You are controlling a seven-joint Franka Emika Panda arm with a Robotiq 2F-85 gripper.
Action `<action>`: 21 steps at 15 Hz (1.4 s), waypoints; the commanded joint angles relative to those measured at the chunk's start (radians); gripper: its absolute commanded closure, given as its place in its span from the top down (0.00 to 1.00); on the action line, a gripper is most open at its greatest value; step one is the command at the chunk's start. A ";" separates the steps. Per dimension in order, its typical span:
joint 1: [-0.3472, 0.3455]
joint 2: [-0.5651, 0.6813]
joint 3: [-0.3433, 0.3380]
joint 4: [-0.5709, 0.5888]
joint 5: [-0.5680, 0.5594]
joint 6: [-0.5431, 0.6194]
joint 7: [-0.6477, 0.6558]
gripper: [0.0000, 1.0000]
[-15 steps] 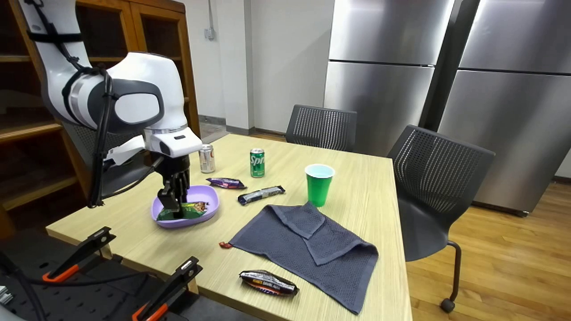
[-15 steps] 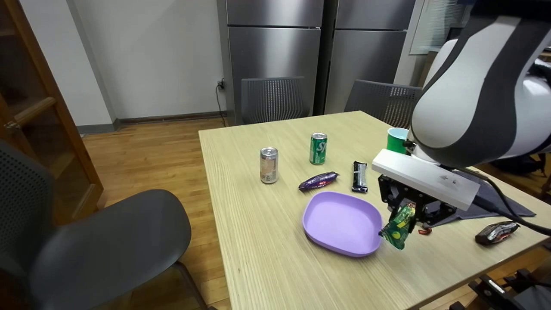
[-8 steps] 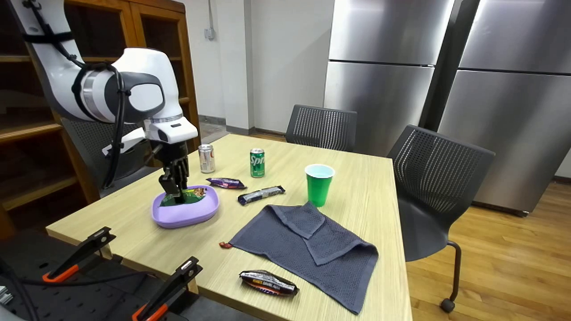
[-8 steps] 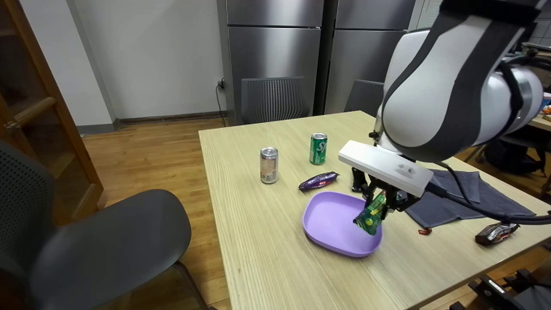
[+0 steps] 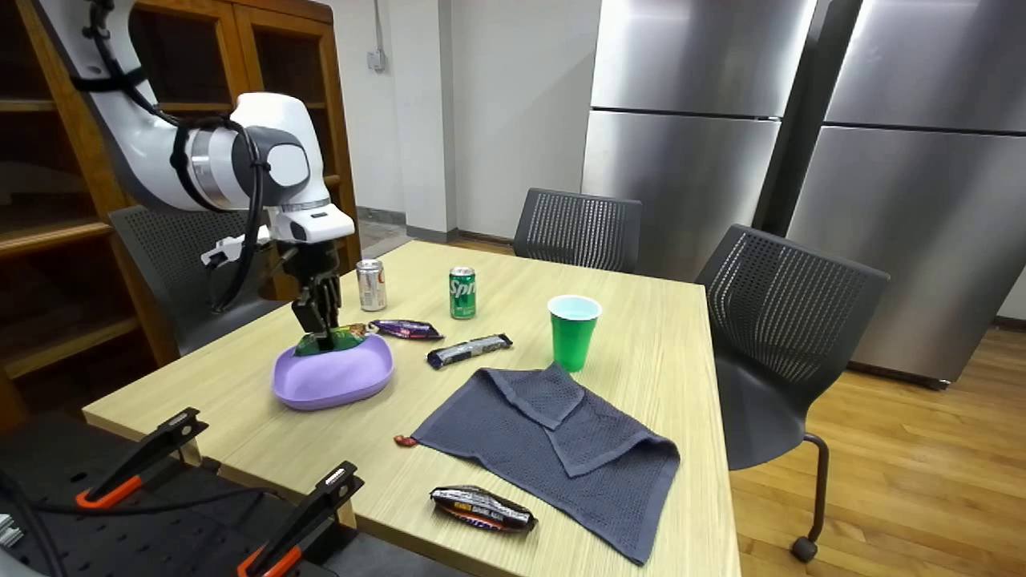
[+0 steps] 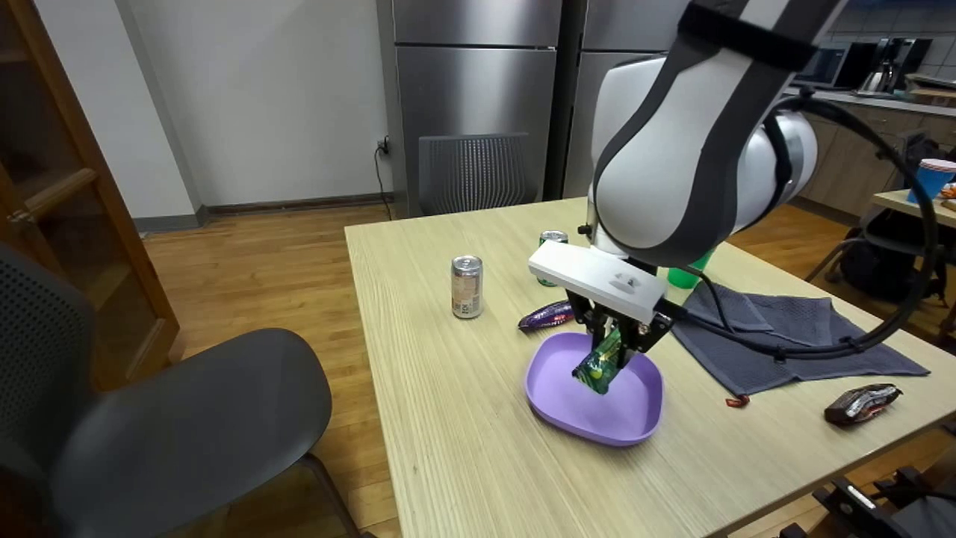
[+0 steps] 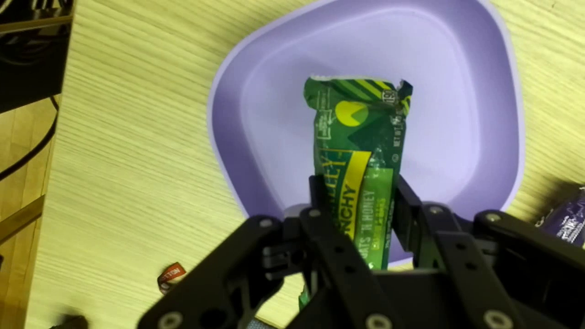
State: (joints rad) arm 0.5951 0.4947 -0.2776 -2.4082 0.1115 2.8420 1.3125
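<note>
Table (image 5: 513,296): 1, pale wood, with 3 dark chairs (image 5: 577,228) about it and 2 steel refrigerators (image 5: 681,184) well beyond the gripper (image 7: 361,196).
Gripper: 1, jaws narrowed and clamped on 1 green bar (image 7: 356,132).
Green bar: between the jaws, above 1 purple tray (image 7: 438,68); wrapper reads "OATS 'N HONEY", with part-covered letters "LLEY" and "NCHY".
Cans: 2, beyond the gripper, 1 silver can (image 5: 371,285) and 1 green can (image 5: 462,293) lettered "Spri".
Green cup (image 5: 574,332): 1, right of the gripper in an exterior view.
Loose bars: 3, 1 purple bar (image 5: 406,329) near the gripper, 1 silver bar (image 5: 470,350) farther off, 1 brown bar (image 5: 483,508) farthest; print unclear.
Grey towel (image 5: 521,433): 1, with 1 red tag (image 7: 171,274) by its corner showing "TTON".
Edges: table edge left of the gripper in the wrist view, wood between it and the tray.
</note>
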 commanded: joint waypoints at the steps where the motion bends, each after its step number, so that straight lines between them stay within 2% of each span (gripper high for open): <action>1: -0.025 0.041 0.040 0.089 -0.050 -0.090 0.064 0.11; 6: -0.043 0.104 0.087 0.172 -0.071 -0.142 0.070 0.11; 14: -0.064 0.224 0.096 0.288 -0.102 -0.160 0.053 0.11; 21: -0.066 0.249 0.100 0.322 -0.099 -0.158 0.049 0.11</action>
State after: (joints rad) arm 0.5540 0.7376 -0.1989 -2.1200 0.0385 2.7218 1.3465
